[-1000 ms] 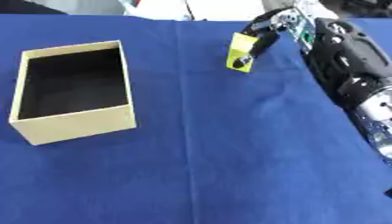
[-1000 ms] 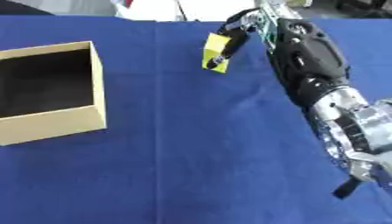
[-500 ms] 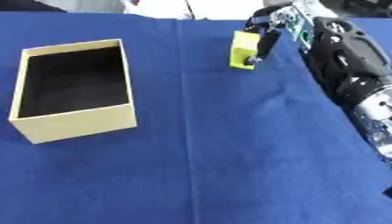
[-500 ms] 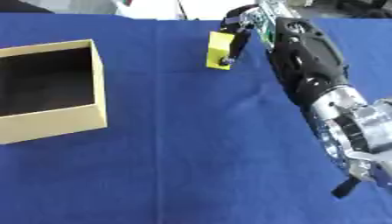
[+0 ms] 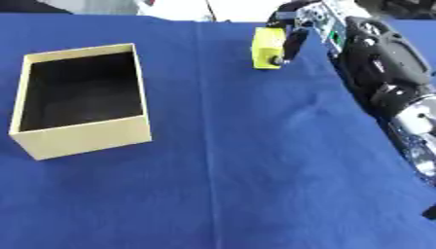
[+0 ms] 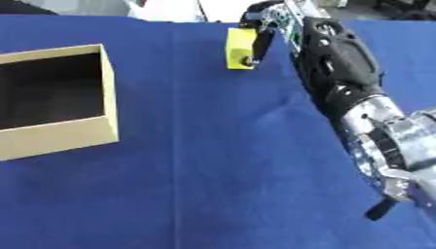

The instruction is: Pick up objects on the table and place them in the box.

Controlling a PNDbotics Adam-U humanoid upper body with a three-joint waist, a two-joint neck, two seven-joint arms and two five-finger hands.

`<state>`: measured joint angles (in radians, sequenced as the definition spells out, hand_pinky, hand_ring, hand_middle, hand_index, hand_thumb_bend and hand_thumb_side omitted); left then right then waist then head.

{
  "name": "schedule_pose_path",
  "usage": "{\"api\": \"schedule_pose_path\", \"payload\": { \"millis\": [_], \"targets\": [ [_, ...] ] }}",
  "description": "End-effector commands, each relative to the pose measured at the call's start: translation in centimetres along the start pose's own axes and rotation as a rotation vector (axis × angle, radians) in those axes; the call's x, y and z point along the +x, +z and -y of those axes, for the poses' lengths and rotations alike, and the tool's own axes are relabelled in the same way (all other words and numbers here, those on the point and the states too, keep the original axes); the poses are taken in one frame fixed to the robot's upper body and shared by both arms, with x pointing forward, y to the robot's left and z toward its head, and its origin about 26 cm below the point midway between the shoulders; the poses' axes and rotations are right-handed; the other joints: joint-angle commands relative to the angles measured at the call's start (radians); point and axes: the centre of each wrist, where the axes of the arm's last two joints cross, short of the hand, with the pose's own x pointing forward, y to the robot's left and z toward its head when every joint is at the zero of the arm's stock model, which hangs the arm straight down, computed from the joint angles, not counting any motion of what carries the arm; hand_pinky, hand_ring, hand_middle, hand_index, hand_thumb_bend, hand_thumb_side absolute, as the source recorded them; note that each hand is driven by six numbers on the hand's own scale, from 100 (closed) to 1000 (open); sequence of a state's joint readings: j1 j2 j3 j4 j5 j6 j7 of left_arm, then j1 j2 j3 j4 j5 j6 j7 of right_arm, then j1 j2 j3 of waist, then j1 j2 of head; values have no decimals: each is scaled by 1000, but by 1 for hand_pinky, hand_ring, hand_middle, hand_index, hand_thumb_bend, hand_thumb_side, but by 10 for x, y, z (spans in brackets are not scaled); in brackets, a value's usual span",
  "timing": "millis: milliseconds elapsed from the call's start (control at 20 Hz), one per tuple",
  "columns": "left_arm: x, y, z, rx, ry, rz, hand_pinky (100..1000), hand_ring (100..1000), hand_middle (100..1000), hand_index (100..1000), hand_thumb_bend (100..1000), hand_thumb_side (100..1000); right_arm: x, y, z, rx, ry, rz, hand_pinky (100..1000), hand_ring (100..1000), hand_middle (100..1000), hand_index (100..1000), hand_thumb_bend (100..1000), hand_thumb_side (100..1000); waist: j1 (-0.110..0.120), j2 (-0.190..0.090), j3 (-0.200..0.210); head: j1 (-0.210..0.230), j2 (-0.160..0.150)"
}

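The box (image 5: 81, 99), an open cardboard carton with a dark, seemingly empty inside, sits at the left of the frame on the blue-covered table (image 5: 238, 170). Judging from that, nothing has been placed yet, and the carry across to the box and the release are all left to do. The right hand (image 5: 302, 22) reaches in at the upper right on its black arm, and its fingers (image 5: 285, 41) are curled down over a small yellow block (image 5: 265, 47), pinching it at the top centre of the frame, well apart from the box. Whether the block is clear of the cloth cannot be told. The left hand is out of sight.
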<state>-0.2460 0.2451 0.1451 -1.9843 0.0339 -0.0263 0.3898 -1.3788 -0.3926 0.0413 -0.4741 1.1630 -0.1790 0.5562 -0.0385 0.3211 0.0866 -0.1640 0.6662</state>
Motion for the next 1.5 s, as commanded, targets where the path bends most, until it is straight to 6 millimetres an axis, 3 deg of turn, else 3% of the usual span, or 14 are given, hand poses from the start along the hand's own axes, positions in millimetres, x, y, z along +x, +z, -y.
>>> {"api": "schedule_pose_path", "payload": {
  "millis": [50, 400, 750, 1100, 1500],
  "targets": [
    [6, -2, 1, -11, 3, 25, 891, 764, 665, 617, 204, 888, 4, 12, 29, -85, -3, 15, 751, 813, 537, 574, 141, 155, 4, -26, -1, -1, -5],
    [6, -2, 1, -13, 7, 24, 891, 765, 666, 617, 205, 885, 37, 22, 61, -198, -18, 120, 746, 799, 527, 573, 100, 112, 6, -36, 0, -7, 3],
    [6, -2, 4, -26, 22, 24, 892, 766, 666, 617, 206, 884, 113, 28, 83, -277, -6, 319, 726, 783, 526, 583, 100, 100, 10, -40, 13, -32, 13],
    [7, -2, 8, -38, 42, 23, 892, 768, 667, 617, 204, 884, 195, 33, 74, -293, -50, 523, 720, 773, 519, 590, 100, 100, 13, -38, 36, -61, 15],
    [8, -2, 11, -51, 55, 20, 892, 769, 667, 617, 202, 885, 248, 28, 49, -244, -66, 606, 723, 776, 530, 609, 100, 100, 8, -38, 54, -81, 9]
  ]
}}
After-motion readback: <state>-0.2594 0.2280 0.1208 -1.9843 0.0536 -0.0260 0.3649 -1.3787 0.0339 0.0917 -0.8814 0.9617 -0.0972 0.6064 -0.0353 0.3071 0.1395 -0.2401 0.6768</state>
